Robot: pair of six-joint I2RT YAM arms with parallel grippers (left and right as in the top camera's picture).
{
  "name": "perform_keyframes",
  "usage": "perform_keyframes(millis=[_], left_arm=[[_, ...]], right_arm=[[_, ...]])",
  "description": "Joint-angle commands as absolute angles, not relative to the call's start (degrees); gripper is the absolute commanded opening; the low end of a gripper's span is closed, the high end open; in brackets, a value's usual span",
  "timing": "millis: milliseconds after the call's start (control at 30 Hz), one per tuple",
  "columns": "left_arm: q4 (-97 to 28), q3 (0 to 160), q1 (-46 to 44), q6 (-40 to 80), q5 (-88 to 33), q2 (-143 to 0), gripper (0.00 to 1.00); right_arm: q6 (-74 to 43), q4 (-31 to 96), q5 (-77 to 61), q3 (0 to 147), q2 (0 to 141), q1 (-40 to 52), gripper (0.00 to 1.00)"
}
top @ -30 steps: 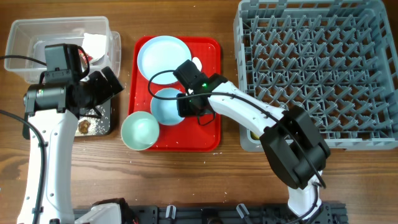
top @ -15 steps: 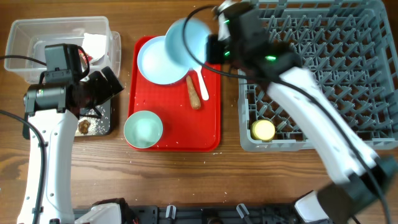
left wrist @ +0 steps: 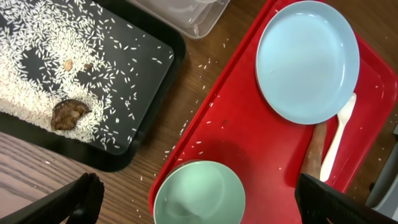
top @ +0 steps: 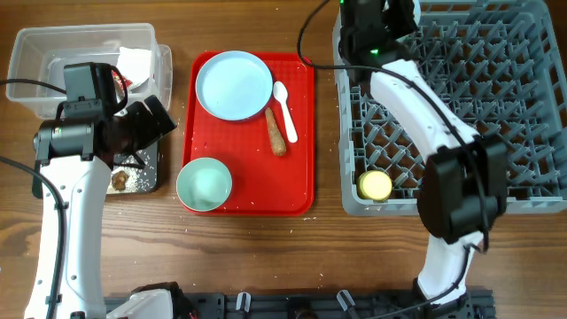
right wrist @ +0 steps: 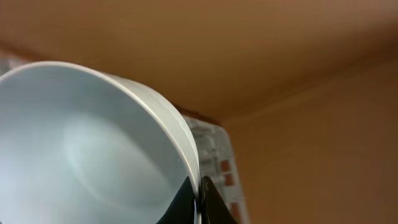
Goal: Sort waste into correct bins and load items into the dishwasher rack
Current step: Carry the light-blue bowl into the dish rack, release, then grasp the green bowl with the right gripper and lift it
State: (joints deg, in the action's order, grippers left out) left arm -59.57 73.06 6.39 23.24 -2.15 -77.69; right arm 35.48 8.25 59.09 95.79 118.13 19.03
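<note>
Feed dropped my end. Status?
Right pincer shut on pale bowl rim, over rack corner. Left pincer open, empty. Plate, green bowl, spoon on red tray. Nothing blocking seen.

We're at a robot test bench dressed up as a kitchen clean-up station. A white left arm (top: 58, 221) and right arm (top: 416, 89) trail black cables (top: 27, 81) over a wooden table (top: 266, 257), with a black rail (top: 292, 301) along the near edge. Far right sits a grey dishwasher rack (top: 496, 106). In the centre is a red tray (top: 301, 177) with a plate (top: 234, 84). On the left are a tub (top: 27, 53) and a black tray (left wrist: 140, 74) strewn with rice (left wrist: 37, 74).
</note>
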Motion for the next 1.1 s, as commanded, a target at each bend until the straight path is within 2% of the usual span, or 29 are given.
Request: perform_keyframes(millis=[0,100,200,300,333,467,500,600,700,767,800,833,867,967,1000,1033,1067], left_arm=[[-59.4,73.9,6.7,23.2,-1.4,-77.7,1.00],[-59.4,73.9,6.7,23.2,-1.4,-77.7,1.00],[-59.4,73.9,6.7,23.2,-1.4,-77.7,1.00],[-59.4,73.9,6.7,23.2,-1.4,-77.7,1.00],[-59.4,73.9,6.7,23.2,-1.4,-77.7,1.00],[-59.4,73.9,6.7,23.2,-1.4,-77.7,1.00],[-59.4,73.9,6.7,23.2,-1.4,-77.7,1.00],[-59.4,73.9,6.7,23.2,-1.4,-77.7,1.00],[-59.4,73.9,6.7,23.2,-1.4,-77.7,1.00],[-59.4,73.9,6.7,23.2,-1.4,-77.7,1.00],[-59.4,73.9,6.7,23.2,-1.4,-77.7,1.00],[-59.4,73.9,6.7,23.2,-1.4,-77.7,1.00],[-59.4,73.9,6.7,23.2,-1.4,-77.7,1.00],[-59.4,73.9,6.7,23.2,-1.4,-77.7,1.00],[-59.4,73.9,6.7,23.2,-1.4,-77.7,1.00],[-59.4,73.9,6.7,23.2,-1.4,-77.7,1.00],[-59.4,73.9,6.7,23.2,-1.4,-77.7,1.00]], right_arm=[[44.8,8.9,66.5,95.7,121.4,19.2,0.04],[39.3,14.6,66.7,95.1,121.8,20.6,0.05],[31.0,26.9,57.0,95.1,121.8,23.1,0.04],[27.0,29.5,54.1,95.1,121.8,23.9,0.04],[27.0,29.8,54.3,95.1,121.8,24.1,0.08],[27.0,33.8,54.3,95.1,121.8,26.3,0.44],[27.0,34.9,54.3,95.1,121.8,27.0,0.50],[27.0,38.1,53.9,95.1,121.3,29.3,0.54],[26.8,41.0,50.9,95.1,120.0,30.8,0.64],[25.2,42.2,47.7,95.1,119.1,31.3,0.82],[23.3,42.7,46.1,95.4,118.3,31.3,0.95],[21.8,42.9,44.6,95.6,117.2,31.3,1.00],[20.9,43.0,42.5,95.8,115.9,31.3,1.00],[16.4,43.1,28.4,96.9,109.0,31.3,1.00],[13.1,43.1,13.4,96.9,104.9,31.3,1.00],[10.8,43.0,4.0,96.9,103.4,31.3,0.99],[7.1,42.9,-7.4,96.9,102.2,31.3,0.95]])
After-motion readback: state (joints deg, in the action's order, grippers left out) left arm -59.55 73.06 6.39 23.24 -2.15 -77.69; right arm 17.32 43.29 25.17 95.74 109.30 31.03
